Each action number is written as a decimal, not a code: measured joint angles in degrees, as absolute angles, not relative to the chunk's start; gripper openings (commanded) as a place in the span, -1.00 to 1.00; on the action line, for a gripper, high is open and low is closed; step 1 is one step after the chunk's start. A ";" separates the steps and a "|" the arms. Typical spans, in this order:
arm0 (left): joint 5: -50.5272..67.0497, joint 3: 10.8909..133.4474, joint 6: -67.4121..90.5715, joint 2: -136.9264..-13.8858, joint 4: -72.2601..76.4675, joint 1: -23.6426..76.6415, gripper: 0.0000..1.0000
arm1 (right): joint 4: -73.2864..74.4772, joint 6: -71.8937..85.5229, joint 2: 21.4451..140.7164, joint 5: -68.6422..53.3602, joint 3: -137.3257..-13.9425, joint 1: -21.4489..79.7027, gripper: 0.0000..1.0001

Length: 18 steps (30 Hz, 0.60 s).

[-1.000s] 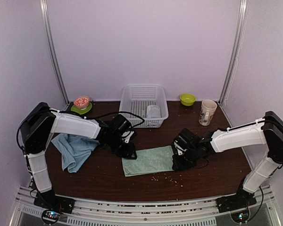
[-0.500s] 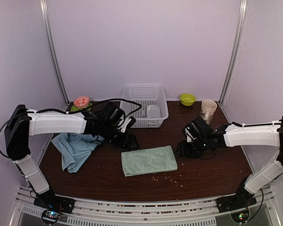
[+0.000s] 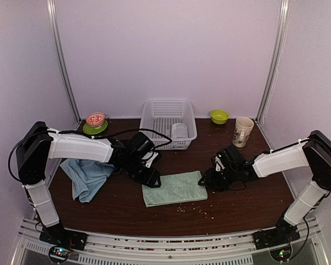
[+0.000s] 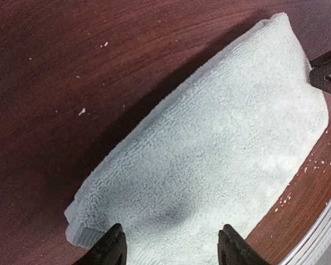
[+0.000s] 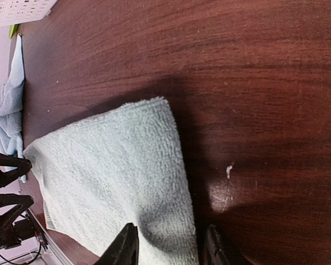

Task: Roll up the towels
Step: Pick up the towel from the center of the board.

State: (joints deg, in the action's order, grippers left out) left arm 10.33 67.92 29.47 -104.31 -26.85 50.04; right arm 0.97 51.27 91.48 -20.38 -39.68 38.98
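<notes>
1. A pale green towel [image 3: 174,189] lies folded flat near the middle of the dark wood worktop [image 3: 248,205]. It is a rectangle whose long axis runs left to right, with the right end tilted slightly toward the back wall.
2. The left jaws sit at the towel's far left corner and stand apart. In the left wrist view the two black fingertips [image 4: 113,249] straddle the towel's edge, and the cloth between them lies flat, not pinched.
3. The right jaws sit at the towel's right end, also apart. Their fingertips [image 5: 127,247] straddle that edge.
4. Half a second earlier both arms stood back from the towel, the left toward the basket and the right off to the side. Now both have closed in on its ends, and the towel has not shifted.
5. A light blue towel [image 3: 87,175] lies crumpled at the left, well apart.
6. At the back, a white lattice basket [image 3: 154,118] holds a small greyish-white towel [image 3: 179,131].
7. A cup [image 3: 243,131] and a green bowl [image 3: 219,116] stand at the back right.
</notes>
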 measured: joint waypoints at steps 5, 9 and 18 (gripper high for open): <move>9.65 67.94 28.95 -105.36 -27.09 50.11 0.11 | -1.37 51.77 93.10 -22.17 -39.68 38.96 -0.63; 9.67 67.94 28.69 -107.24 -27.11 50.35 0.10 | -0.99 51.11 93.51 -22.83 -39.35 38.79 -0.99; 11.60 69.23 28.36 -107.92 -27.09 52.66 0.10 | 16.75 42.33 84.66 -15.07 -41.71 38.48 -1.00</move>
State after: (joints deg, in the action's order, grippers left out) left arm 11.60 69.23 28.36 -107.92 -27.09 52.66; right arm 16.75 42.33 84.66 -15.07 -41.71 38.48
